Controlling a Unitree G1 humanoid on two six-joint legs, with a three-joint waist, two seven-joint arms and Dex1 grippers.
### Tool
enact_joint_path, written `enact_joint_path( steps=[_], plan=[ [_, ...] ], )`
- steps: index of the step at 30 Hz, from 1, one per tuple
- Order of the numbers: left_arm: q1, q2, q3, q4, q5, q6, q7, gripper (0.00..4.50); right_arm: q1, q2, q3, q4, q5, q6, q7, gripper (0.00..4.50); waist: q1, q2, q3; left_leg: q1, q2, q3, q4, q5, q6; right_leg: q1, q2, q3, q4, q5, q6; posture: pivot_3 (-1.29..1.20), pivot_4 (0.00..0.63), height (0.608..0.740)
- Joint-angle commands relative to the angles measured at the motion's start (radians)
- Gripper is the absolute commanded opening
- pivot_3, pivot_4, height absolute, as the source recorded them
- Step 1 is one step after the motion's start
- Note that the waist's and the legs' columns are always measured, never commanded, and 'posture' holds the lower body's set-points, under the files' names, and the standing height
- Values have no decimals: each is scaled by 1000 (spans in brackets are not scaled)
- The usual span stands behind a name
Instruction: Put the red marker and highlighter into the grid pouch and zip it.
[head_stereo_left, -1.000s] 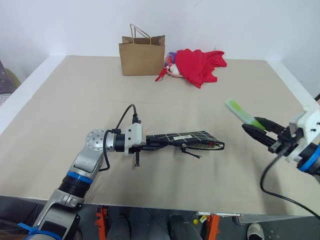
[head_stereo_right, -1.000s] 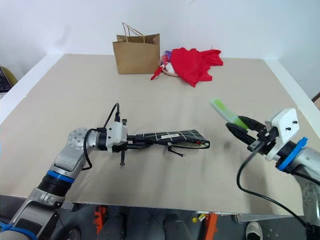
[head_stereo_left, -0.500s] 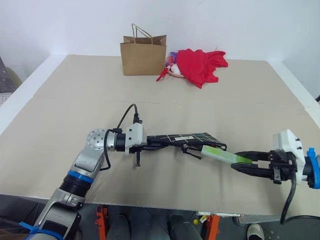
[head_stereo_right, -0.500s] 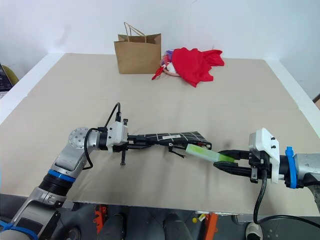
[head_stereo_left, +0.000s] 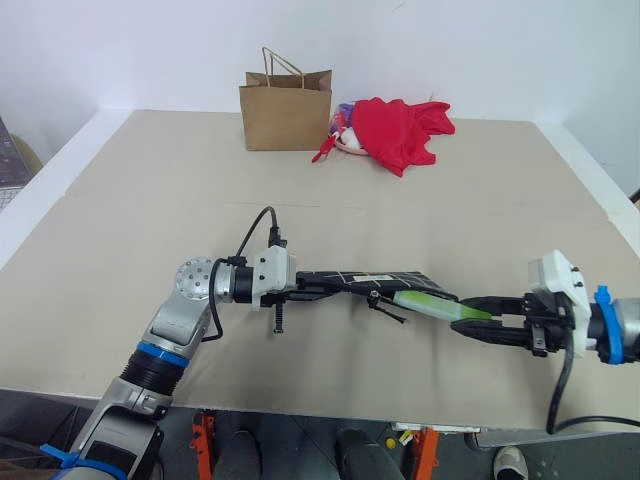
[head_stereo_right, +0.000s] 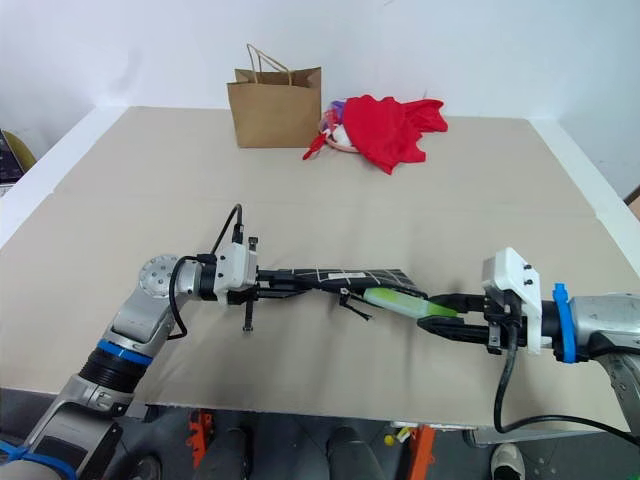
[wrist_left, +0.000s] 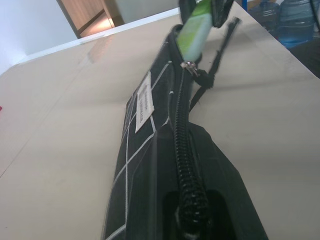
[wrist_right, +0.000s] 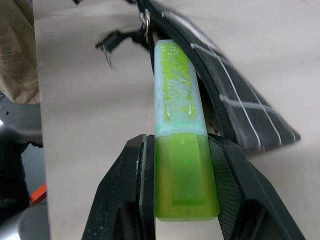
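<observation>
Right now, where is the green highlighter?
The highlighter is on the robot's right, held in the right pincer, with its pale body end at the open mouth of the grid pouch.

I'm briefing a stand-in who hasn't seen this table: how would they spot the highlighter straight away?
On the beige table, find the black grid pouch near the front edge, held up by the left gripper. The highlighter sits at its open end, pinched by the right gripper. It is the sole light green thing, chunky, with a paler body.
</observation>
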Motion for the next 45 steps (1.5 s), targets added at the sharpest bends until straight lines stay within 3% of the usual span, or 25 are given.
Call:
enact_joint_path(
  steps=[1, 14, 17, 18, 22, 25, 30, 40, 43, 45],
  plan=[
    [-11, -8, 4, -25, -15, -18, -1, 0, -71, 13, 51, 1, -3, 26, -20, 1138, 1, 0, 0, 0, 0, 0, 0, 0, 0, 0, 0, 0, 0, 0, 0, 0, 150, 740],
    [-5, -14, 8, -33, -9, -18, 9, 0, -246, 57, 174, -7, -4, 104, -52, 1138, 2, 0, 0, -1, 0, 0, -1, 0, 0, 0, 0, 0, 0, -1, 0, 0, 150, 740],
    [-6, -14, 8, -33, -9, -19, 10, 0, -266, 60, 183, -54, 9, 127, -51, 2575, 2, 0, 0, 0, 0, 0, -1, 0, 0, 0, 0, 0, 0, -1, 0, 0, 150, 740],
    [-6, -14, 8, -32, -9, -19, 10, 0, -265, 59, 185, -66, 9, 127, -47, 2695, 3, 0, 0, -1, 0, 0, -1, 0, 0, -1, 0, 0, 0, -1, 0, 0, 150, 740],
    [-5, -14, 10, -33, -11, -15, 11, 0, -216, 86, 166, -92, -47, -23, -30, 4420, 3, 0, 0, -1, 0, 0, -1, 0, 0, -1, 0, -1, 0, -1, 0, 0, 150, 740],
    [-5, -10, 12, -32, -11, -13, 11, 0, -154, 105, 129, -122, -35, -90, -12, 4420, 3, 0, 0, -1, 0, 0, -2, 0, 0, -1, 0, -1, 0, -2, 0, 0, 150, 740],
    [-12, 1, 18, -19, -8, -13, 9, 0, -38, 189, 90, -140, -103, -378, 14, 4420, 5, 0, 0, -1, 0, 0, -1, 0, 0, 0, 0, -2, 0, -2, 0, 0, 150, 740],
    [-16, -1, 12, -27, -7, -6, 12, 0, -75, 318, 178, 1, -260, -685, -25, 4420, 2, -1, 0, 0, 0, 0, 0, 1, -2, 1, 0, -1, 0, 1, 0, 0, 150, 740],
    [-12, 4, 15, -34, -7, -2, 13, 0, -83, 326, 200, 45, -277, -788, 7, 3640, 2, 0, 0, 0, 0, 0, -1, 1, -2, 0, 0, -1, 0, 0, 0, 0, 150, 740],
    [-9, 7, 17, -40, -7, 1, 16, 0, -84, 326, 205, 59, -280, -823, 16, 2892, 2, 0, 0, 0, 0, 0, -1, 1, -2, 0, 0, -1, 0, 0, 0, 0, 150, 740]
  ],
)
